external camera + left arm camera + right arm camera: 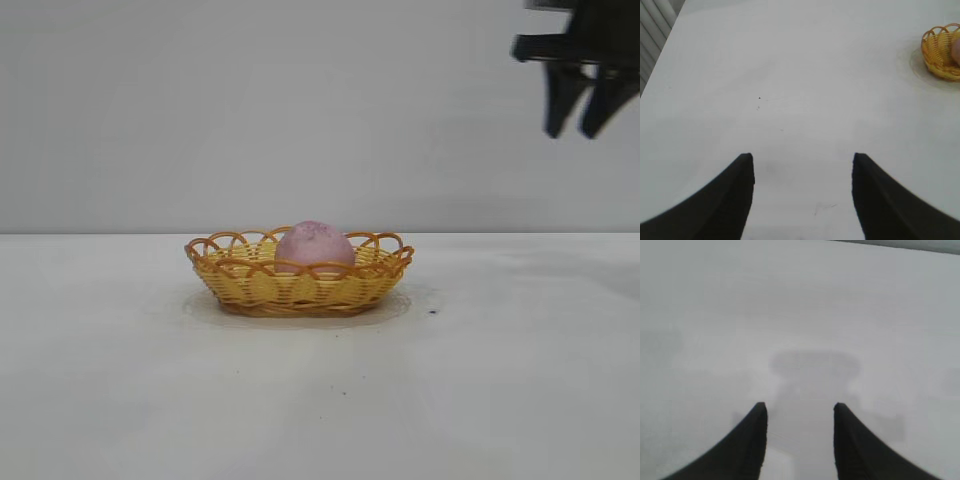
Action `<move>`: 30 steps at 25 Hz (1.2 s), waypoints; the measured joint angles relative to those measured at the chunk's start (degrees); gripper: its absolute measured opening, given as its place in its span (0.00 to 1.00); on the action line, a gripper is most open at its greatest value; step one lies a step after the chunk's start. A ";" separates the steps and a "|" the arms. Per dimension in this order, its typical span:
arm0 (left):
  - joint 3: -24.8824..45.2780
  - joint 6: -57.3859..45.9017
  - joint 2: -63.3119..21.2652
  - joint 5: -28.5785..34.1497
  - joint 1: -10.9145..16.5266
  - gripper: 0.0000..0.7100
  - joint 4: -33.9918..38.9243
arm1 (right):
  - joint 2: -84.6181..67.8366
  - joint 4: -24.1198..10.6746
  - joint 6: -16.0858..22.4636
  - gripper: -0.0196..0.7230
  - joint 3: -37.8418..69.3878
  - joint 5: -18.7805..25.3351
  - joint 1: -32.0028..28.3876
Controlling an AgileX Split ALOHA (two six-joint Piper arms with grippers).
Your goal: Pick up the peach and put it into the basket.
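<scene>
Peach (314, 246) sitting inside basket (300, 286); right gripper (583, 100) hanging high, well off to basket's right, fingers apart, empty; left gripper (802, 192) idling, fingers apart.

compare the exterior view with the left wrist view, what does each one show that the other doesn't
Only the exterior view shows the right gripper, open and empty, high at the upper right, well away from the basket. It also shows the whole basket with the peach sitting inside it.

Only the left wrist view shows the left gripper, open with nothing between its fingers, over bare table, and a ribbed grey surface beyond the table's edge.

Both show the white table and the basket; the wrist view catches just part of the basket and a sliver of peach at its edge.
</scene>
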 joint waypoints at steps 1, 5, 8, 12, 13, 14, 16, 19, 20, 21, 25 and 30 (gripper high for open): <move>0.00 0.00 0.00 0.00 0.00 0.53 0.00 | 0.00 -0.15 0.63 0.38 0.00 0.26 -0.66; 0.00 0.00 0.00 0.00 0.00 0.53 0.00 | -0.48 -2.92 6.24 0.38 0.00 0.39 -1.30; 0.00 0.00 0.00 0.08 0.00 0.53 0.00 | -3.52 -3.53 7.21 0.38 0.53 -1.39 -1.30; 0.00 0.00 0.00 0.08 0.00 0.53 0.00 | -12.79 -3.53 7.62 0.38 4.51 -4.47 -1.30; 0.00 0.00 0.00 0.08 0.00 0.53 0.00 | -15.71 -3.53 7.74 0.38 6.53 -5.26 -1.30; 0.00 0.00 0.00 0.08 0.00 0.53 0.00 | -18.75 -3.53 7.74 0.38 9.02 -5.98 -1.30; 0.00 0.00 0.00 0.08 0.00 0.53 0.00 | -24.33 -3.53 7.74 0.38 14.58 -7.11 -1.30; 0.00 0.00 0.00 0.08 0.00 0.53 0.00 | -33.49 -3.28 7.74 0.38 24.97 -7.53 -1.30; 0.00 0.00 0.00 0.08 0.00 0.53 0.00 | -36.99 -2.87 7.74 0.38 28.93 -7.53 -1.30; 0.00 0.00 0.00 0.08 0.00 0.53 0.00 | -40.68 -2.57 7.74 0.38 32.91 -7.39 -1.30; 0.00 0.00 0.00 0.08 0.00 0.53 0.00 | -55.64 -2.11 7.74 0.38 46.02 -3.51 -1.30; 0.00 0.00 0.00 0.08 0.00 0.53 0.00 | -74.56 -2.01 7.63 0.38 55.24 7.22 -1.30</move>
